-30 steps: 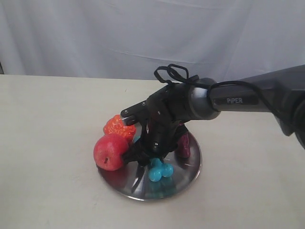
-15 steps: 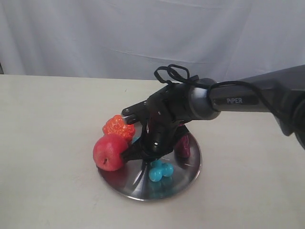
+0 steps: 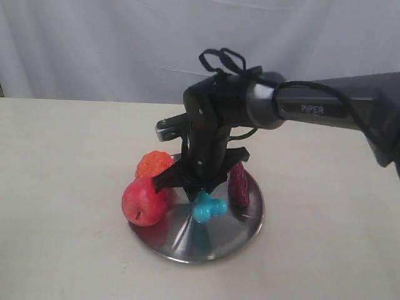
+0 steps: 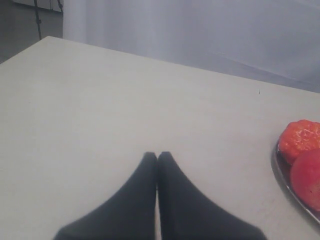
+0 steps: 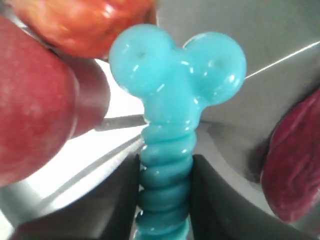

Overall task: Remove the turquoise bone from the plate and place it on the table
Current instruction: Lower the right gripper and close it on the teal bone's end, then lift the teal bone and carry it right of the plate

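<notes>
The turquoise bone (image 3: pixel 208 207) hangs just above the steel plate (image 3: pixel 240 230), its ribbed shaft (image 5: pixel 166 180) pinched between the black fingers (image 5: pixel 120 200) of my right gripper (image 3: pixel 199 192), which is shut on it. The bone's two knobs (image 5: pixel 175 62) point down toward the plate (image 5: pixel 235 30). The beige table (image 3: pixel 69 162) lies all round the plate. My left gripper (image 4: pixel 157 156) is shut with nothing in it, hovering over bare table (image 4: pixel 100 100) to the left of the plate's rim (image 4: pixel 279 172); it does not appear in the exterior view.
On the plate's left side rest a red apple (image 3: pixel 142 200) and an orange-red knobbly fruit (image 3: pixel 153 165); a dark maroon fruit (image 3: pixel 239 185) stands at its right. A white cloth backdrop (image 3: pixel 125 44) closes the far side of the table.
My right gripper has closed on the bone and risen, lifting it off the plate's surface. The wrist has swung upward over the plate. The fruits stayed put.
</notes>
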Action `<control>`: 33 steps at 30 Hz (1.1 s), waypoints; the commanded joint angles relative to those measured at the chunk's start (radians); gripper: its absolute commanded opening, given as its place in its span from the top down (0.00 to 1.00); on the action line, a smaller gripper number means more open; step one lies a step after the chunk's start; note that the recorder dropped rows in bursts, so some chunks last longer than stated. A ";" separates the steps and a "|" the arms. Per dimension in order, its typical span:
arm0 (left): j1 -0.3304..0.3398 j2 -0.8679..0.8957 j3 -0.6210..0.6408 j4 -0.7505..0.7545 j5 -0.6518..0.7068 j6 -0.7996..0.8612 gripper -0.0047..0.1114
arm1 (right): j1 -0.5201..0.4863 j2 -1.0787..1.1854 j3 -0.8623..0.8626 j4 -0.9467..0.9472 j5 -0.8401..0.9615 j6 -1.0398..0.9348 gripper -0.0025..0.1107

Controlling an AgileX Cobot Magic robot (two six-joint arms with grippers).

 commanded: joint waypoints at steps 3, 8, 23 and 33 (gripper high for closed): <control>-0.005 -0.001 0.003 0.001 -0.005 -0.002 0.96 | -0.002 -0.161 -0.025 0.005 0.074 -0.015 0.98; -0.005 -0.001 0.003 0.001 -0.005 -0.002 0.96 | -0.005 -0.299 -0.025 -0.026 0.156 -0.059 0.98; -0.005 -0.001 0.003 0.001 -0.005 -0.002 0.96 | -0.251 -0.606 0.044 -0.051 0.297 -0.064 0.98; -0.005 -0.001 0.003 0.001 -0.005 -0.002 0.96 | -0.414 -0.671 0.392 -0.017 0.095 -0.100 0.98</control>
